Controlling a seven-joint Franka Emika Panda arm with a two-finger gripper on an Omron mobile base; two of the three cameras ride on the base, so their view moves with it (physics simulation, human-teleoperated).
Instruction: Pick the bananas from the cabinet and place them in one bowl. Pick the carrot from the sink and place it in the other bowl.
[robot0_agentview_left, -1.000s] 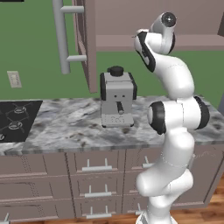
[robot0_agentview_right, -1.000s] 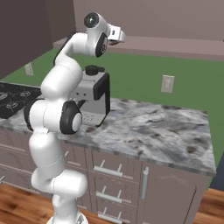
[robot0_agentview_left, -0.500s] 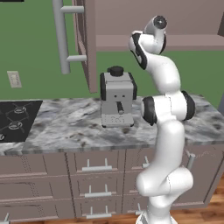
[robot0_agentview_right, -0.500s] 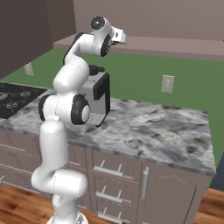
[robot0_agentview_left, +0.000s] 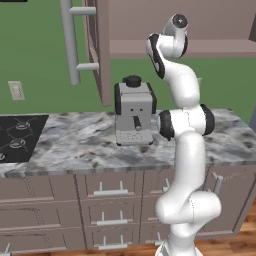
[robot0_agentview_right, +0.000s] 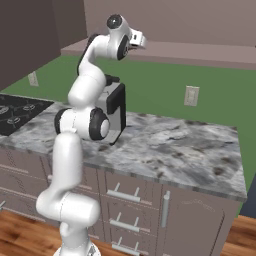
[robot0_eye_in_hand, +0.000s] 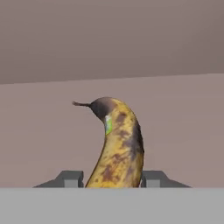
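One banana, yellow with brown-black blotches, lies on the cabinet shelf right in front of the hand, its stem end pointing away. My gripper has a fingertip pressed to each side of the banana, so it is shut on it. From the right base view the gripper reaches over the mauve shelf at the top of the raised arm. The cabinet door with its long silver handle stands open. Bowls, sink and carrot are out of view.
A black and silver coffee machine stands on the marble counter just below the hand, beside the arm. The black stovetop lies at the left. Drawer units run under the counter.
The arm has straightened and risen, carrying the hand further up and in toward the cabinet shelf. The counter and coffee machine have not moved.
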